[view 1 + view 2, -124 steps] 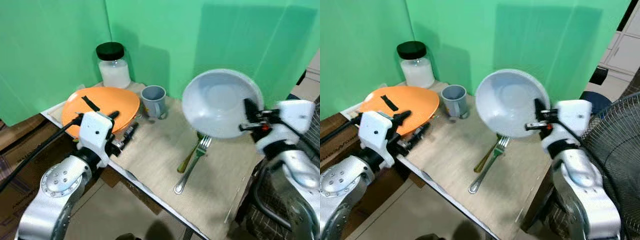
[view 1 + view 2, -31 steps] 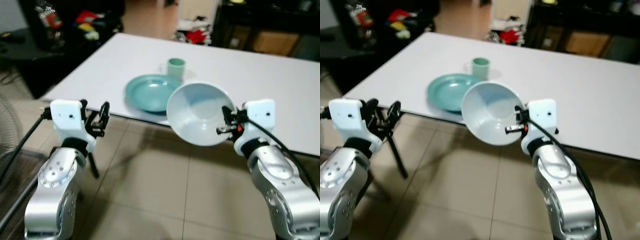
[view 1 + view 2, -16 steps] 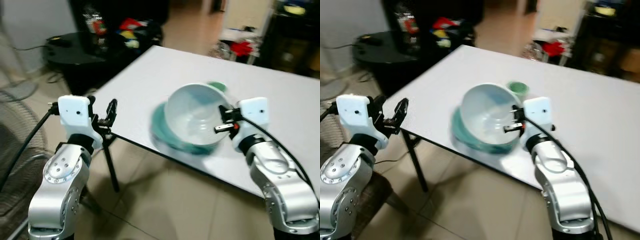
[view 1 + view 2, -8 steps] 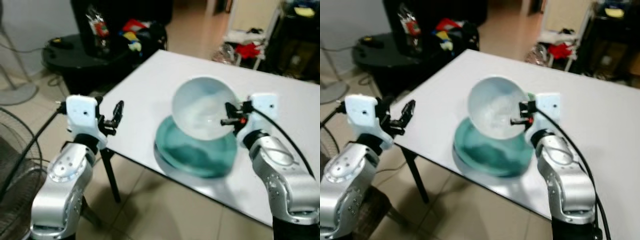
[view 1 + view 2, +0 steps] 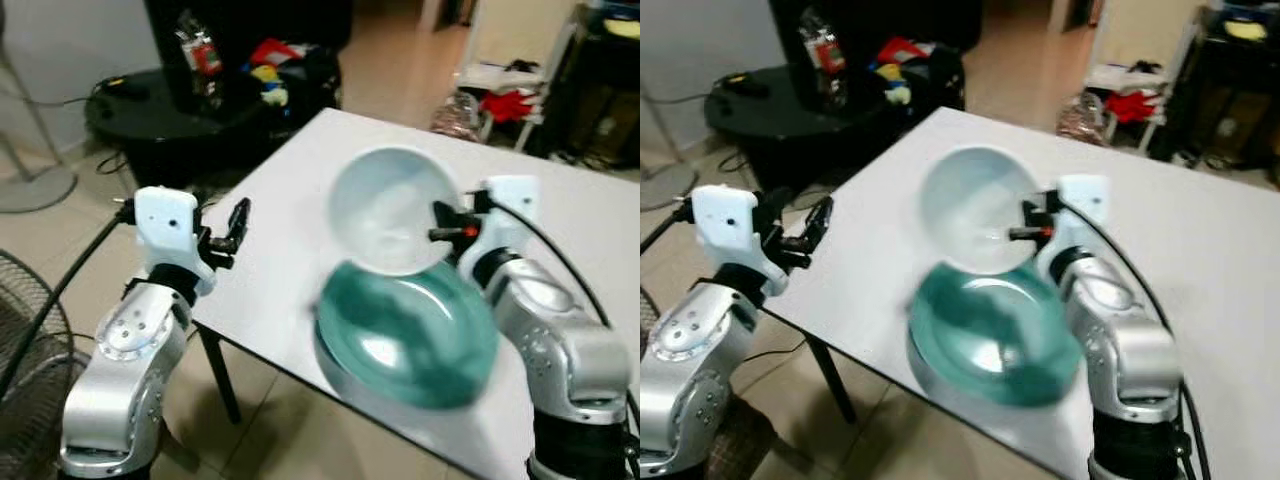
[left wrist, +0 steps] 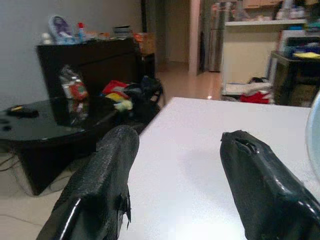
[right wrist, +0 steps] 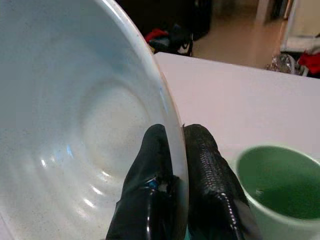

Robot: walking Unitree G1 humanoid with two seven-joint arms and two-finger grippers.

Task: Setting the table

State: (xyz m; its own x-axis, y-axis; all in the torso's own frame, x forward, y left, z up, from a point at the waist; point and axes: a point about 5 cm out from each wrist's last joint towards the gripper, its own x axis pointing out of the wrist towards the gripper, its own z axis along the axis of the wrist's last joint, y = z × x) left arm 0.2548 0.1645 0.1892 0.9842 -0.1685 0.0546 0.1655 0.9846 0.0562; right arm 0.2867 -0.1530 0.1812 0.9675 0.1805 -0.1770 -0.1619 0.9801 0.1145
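Eye views: right gripper (image 5: 438, 234) clamped on rim of pale bowl (image 5: 388, 208), tilted above teal plate (image 5: 408, 333) on white table (image 5: 290, 210).
L wrist: left gripper (image 6: 177, 185) fingers apart, empty.
R wrist: green cup (image 7: 277, 185) beside bowl.
Risk: thin rim pinch; bowl may slip, hit plate.

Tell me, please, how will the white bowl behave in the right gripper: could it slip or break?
The white bowl looks rigid and glazed, so probably slippery. The right gripper pinches only its thin rim, with the bowl tilted above the teal plate; it may pivot or slide out. If ceramic, a drop could chip it.
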